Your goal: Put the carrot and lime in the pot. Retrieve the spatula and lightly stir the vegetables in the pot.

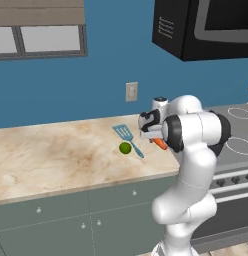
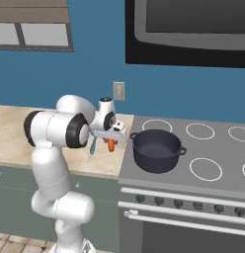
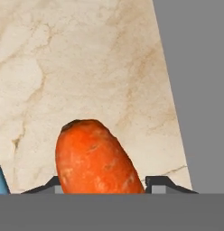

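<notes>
Claw: the claw (image 3: 102, 186) is seen closed onto the carrot (image 3: 95, 158), one dark fingertip (image 3: 44, 187) on each flank; contact on both sides is suggested in the hand view but cannot be fully confirmed.
Carrot: it is held low over the desk (image 3: 64, 67), near the desk's end beside the stove (image 2: 208, 163); whether it has been raised off the surface cannot be told.
Grip risk: the carrot is tapered and rounded, so it could be squeezed out forward or be rolled between the fingers if the hold sits on the slope rather than the thick part.
Carry risk: a fast swing toward the pot (image 2: 156, 150) could let a shallow hold slip, and the carrot could be dropped onto the stove.
Spatula: the spatula (image 1: 127, 137) lies just beside the claw in the left base view; its handle could be nudged when the arm is moved.
Lime: the lime (image 1: 125, 148) rests on the desk against the spatula handle, and could be sent rolling if the spatula is bumped.
Pot: it stands on the near left burner, empty as far as can be seen; its rim could be struck if the carrot is brought in too low.
</notes>
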